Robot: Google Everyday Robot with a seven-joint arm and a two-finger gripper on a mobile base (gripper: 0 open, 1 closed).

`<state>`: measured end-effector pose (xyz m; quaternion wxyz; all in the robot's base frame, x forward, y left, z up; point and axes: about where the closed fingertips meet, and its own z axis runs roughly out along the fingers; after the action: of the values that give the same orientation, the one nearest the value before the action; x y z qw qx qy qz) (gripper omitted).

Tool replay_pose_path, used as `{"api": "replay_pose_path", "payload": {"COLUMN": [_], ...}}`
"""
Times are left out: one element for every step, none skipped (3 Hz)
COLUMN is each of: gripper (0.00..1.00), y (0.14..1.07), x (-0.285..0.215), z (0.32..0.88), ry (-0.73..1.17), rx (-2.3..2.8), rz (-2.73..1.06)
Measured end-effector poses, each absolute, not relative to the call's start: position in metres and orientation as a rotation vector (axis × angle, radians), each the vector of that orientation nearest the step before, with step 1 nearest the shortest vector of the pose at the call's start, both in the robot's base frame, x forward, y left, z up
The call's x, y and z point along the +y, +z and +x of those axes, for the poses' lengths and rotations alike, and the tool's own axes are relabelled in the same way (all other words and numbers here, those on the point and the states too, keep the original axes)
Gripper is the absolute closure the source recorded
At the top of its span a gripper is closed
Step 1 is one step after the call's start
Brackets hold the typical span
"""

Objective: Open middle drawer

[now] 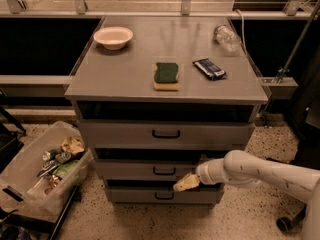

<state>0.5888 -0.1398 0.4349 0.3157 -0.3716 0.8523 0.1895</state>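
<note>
The grey cabinet [125,79] has three stacked drawers. The middle drawer [130,170] is a shallow grey front with a small black bar handle [164,171] at its centre, and a dark gap shows above it. My gripper [185,183] is tan-tipped, on a white arm [260,171] that reaches in from the right. It sits just below and right of that handle, over the seam between the middle drawer and the lowest drawer [135,195]. The top drawer [120,133] is taller, with its own handle.
On the cabinet top lie a white bowl [113,36], a green sponge [165,75], a dark blue packet [209,68] and a clear plastic bottle [227,36]. A clear bin of rubbish [30,174] stands on the floor at left. A castor wheel [283,224] is at bottom right.
</note>
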Motion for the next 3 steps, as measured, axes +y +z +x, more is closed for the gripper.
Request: {"api": "replay_pose_path", "payload": {"gripper": [0.00, 0.00, 0.00], "y": [0.4391, 0.4391, 0.4370], "x": [-0.1395, -0.1395, -0.1416], "z": [0.5901, 0.5901, 0.5987], "ry": [0.505, 0.505, 0.518], "rx": [2.246, 2.246, 2.231], "rz": [-0.973, -0.973, -0.979]}}
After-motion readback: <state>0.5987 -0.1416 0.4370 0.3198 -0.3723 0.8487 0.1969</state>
